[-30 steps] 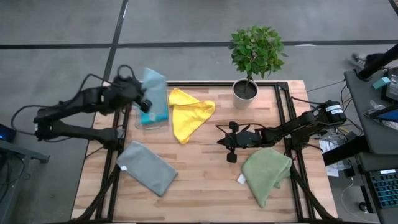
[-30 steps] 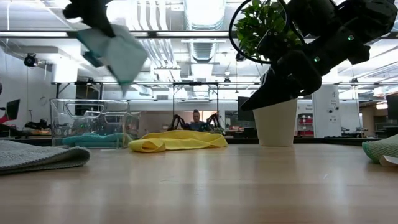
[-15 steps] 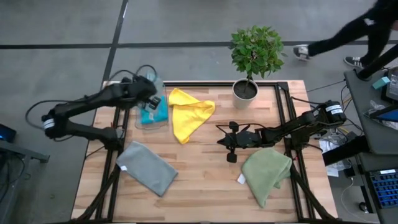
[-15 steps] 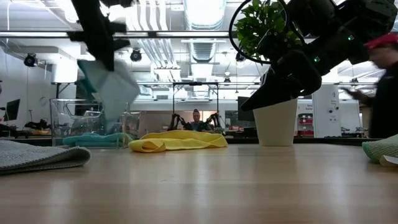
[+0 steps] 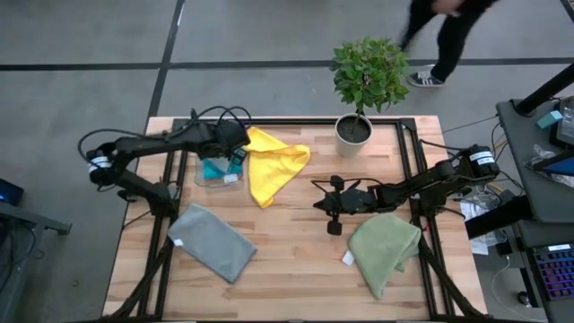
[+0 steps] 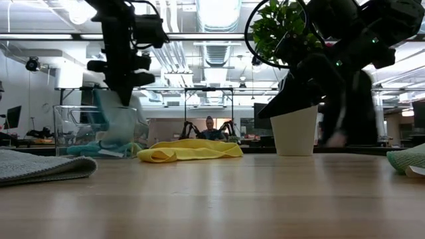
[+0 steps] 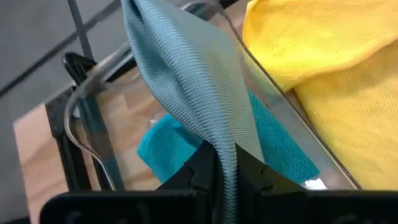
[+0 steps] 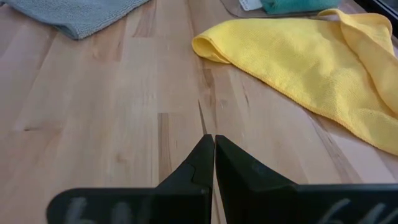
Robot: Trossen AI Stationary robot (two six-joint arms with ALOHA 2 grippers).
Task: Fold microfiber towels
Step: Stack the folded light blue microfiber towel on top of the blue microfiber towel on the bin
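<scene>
- I'm looking into a robotics lab: exposed silver ceiling ducts and strip lights are hanging overhead.
- More dark robot arms are standing at a far bench.
- A person is walking across the grey concrete floor.

Five towels in all — one yellow towel, one grey towel, one olive green towel, one teal towel, one light blue towel. One clear bin, one potted plant — and two arms.
</scene>
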